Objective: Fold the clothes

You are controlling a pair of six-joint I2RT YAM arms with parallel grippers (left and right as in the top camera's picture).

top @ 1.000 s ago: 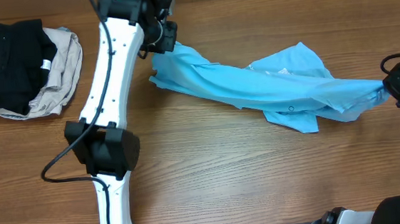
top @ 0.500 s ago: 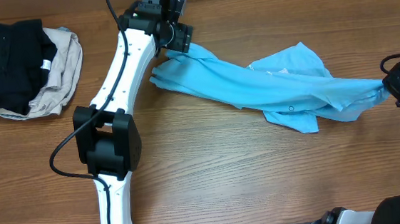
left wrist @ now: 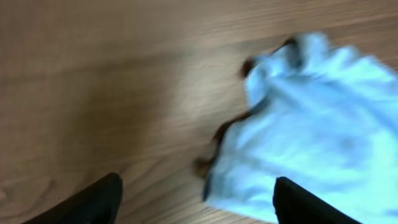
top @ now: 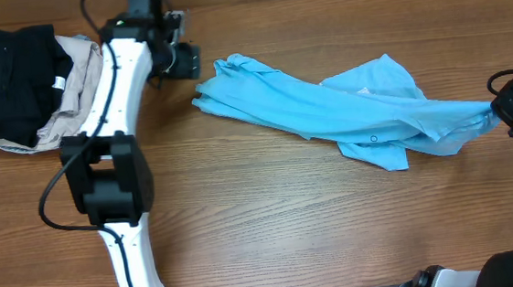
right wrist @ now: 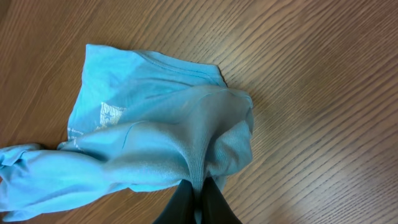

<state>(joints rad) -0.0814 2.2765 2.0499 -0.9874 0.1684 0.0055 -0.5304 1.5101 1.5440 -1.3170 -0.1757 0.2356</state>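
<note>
The clothes, a sky-blue T-shirt (top: 345,104), lie stretched in a crumpled band across the middle of the table. Its left end rests loose on the wood just right of my left gripper (top: 188,61), which is open and holds nothing. In the blurred left wrist view the shirt's edge (left wrist: 311,118) lies ahead and to the right of the spread fingers (left wrist: 93,202). My right gripper (top: 503,110) is shut on the shirt's right end. The right wrist view shows the fabric (right wrist: 155,143) pinched between the closed gripper (right wrist: 198,199).
A black garment (top: 4,76) and a beige one (top: 78,89) lie piled at the back left, right beside the left arm (top: 112,118). Bare wood runs along the front of the table (top: 337,229).
My left gripper has opened and swung left, away from the shirt's left end. That end still lies on the table. The right gripper has stayed put.
</note>
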